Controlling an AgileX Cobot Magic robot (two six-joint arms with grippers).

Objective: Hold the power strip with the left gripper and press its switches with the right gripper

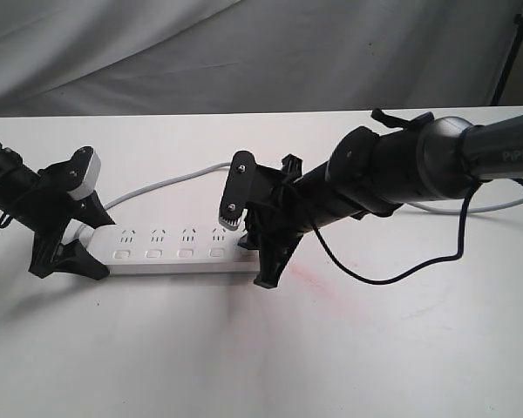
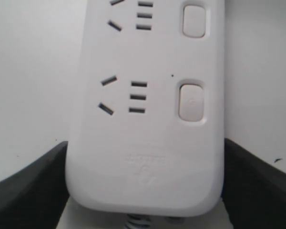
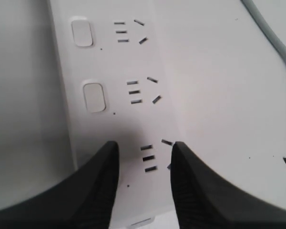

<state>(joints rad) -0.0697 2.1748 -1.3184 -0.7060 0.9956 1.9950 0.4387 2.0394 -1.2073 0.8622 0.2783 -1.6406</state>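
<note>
The long white power strip [image 1: 170, 248] lies flat on the white table. Its left end [image 2: 148, 143] sits between the black fingers of my left gripper [image 1: 72, 257], which press both long sides. Two switches [image 2: 190, 101] show just beyond that gripper [image 2: 145, 145]. My right gripper [image 1: 260, 252] points down over the strip's right end. In the right wrist view its jaws [image 3: 145, 145] stand apart above the last socket group, nothing between them. One finger [image 3: 97, 186] covers the spot in line with the row of switches [image 3: 94, 97]. Whether it touches the strip [image 3: 133, 62] I cannot tell.
The light grey cord [image 1: 157, 185] runs from the strip's left end back across the table [image 1: 244, 348] behind the right arm [image 3: 271, 33]. A black cable [image 1: 375, 277] hangs from the right arm onto the table. Grey cloth hangs behind the table.
</note>
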